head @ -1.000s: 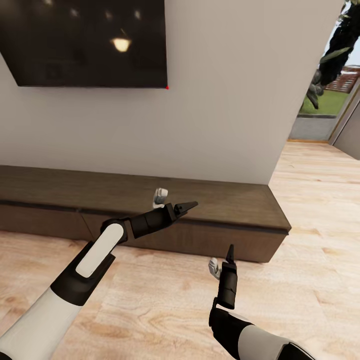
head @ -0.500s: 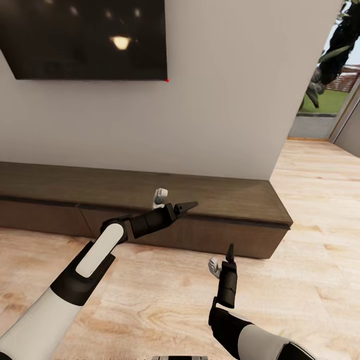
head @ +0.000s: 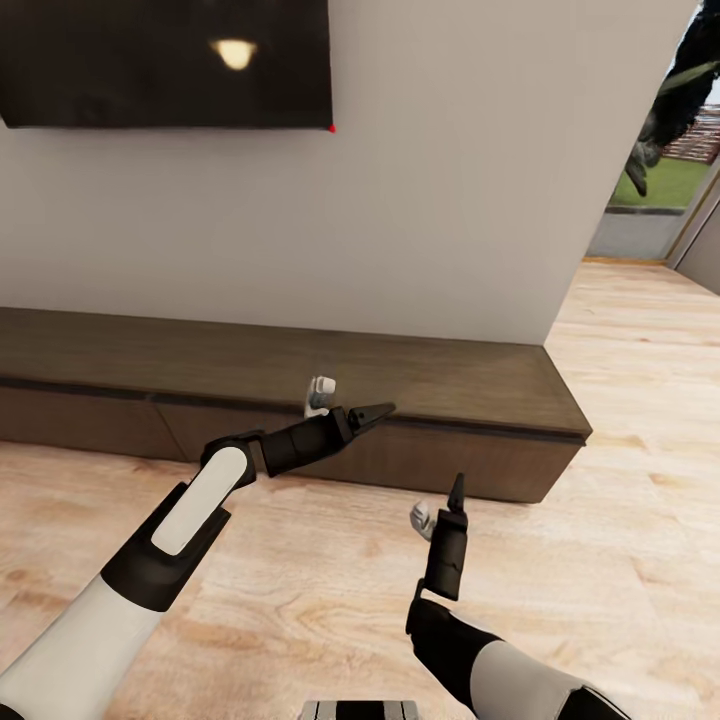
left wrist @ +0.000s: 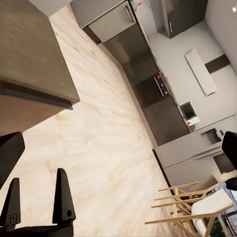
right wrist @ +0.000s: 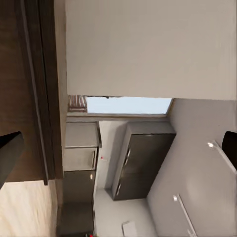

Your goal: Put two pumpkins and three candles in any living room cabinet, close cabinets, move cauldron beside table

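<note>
The cabinet (head: 430,372), a long low dark brown unit with its fronts flush and shut, runs along the white wall ahead. My left gripper (head: 348,402) hovers open just in front of its top edge, holding nothing. Lower and to the right, my right gripper (head: 440,508) points upward over the wooden floor, open and empty too. The left wrist view catches the cabinet's end (left wrist: 34,74) and the right gripper's fingers (left wrist: 61,197). In the right wrist view the cabinet (right wrist: 29,98) fills one side. Pumpkins, candles, cauldron and table are out of view.
A dark TV (head: 165,60) hangs on the wall above the cabinet. The wall ends at a corner (head: 548,300); past it the wooden floor (head: 640,420) opens toward a glass door. The left wrist view reaches a kitchen with wooden chairs (left wrist: 192,212).
The whole picture has shifted: TV and cabinet sit higher in it, so the camera moved. My right gripper has risen slightly and drifted left. The left arm holds its pose.
</note>
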Controlling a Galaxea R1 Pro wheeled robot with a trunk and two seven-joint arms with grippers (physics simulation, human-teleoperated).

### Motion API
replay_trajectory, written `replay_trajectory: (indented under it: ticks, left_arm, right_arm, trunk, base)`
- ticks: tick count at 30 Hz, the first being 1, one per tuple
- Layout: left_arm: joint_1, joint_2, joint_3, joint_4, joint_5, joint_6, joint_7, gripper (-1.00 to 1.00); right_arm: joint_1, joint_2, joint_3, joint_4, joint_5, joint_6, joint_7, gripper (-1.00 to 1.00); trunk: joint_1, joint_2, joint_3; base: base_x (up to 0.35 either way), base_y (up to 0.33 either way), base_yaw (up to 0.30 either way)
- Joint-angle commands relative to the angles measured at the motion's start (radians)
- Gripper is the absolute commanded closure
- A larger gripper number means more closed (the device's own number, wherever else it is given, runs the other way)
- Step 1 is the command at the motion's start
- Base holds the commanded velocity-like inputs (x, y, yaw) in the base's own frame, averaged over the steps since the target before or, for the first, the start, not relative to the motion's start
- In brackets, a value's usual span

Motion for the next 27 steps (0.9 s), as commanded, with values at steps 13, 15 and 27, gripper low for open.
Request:
replay_trajectory:
  ticks: [13, 15, 27]
  left_arm:
    - [0.000, 0.000, 0.000, 0.000, 0.000, 0.000, 0.000, -1.00]
    - [0.000, 0.000, 0.000, 0.000, 0.000, 0.000, 0.000, -1.00]
    - [0.000, 0.000, 0.000, 0.001, 0.000, 0.000, 0.000, -1.00]
  right_arm:
    - [-0.001, 0.000, -0.002, -0.002, -0.005, 0.008, -0.061, -1.00]
    - [-0.002, 0.000, -0.002, -0.001, -0.005, 0.037, -0.074, -1.00]
    - [-0.002, 0.000, -0.002, 0.010, -0.002, 0.121, -0.141, -1.00]
  trunk:
    - [0.006, -0.003, -0.050]
    - [0.007, -0.004, -0.058]
    - [0.012, -0.006, -0.105]
  base:
    - [0.000, 0.000, 0.000]
    - [0.000, 0.000, 0.000]
    - [0.000, 0.000, 0.000]
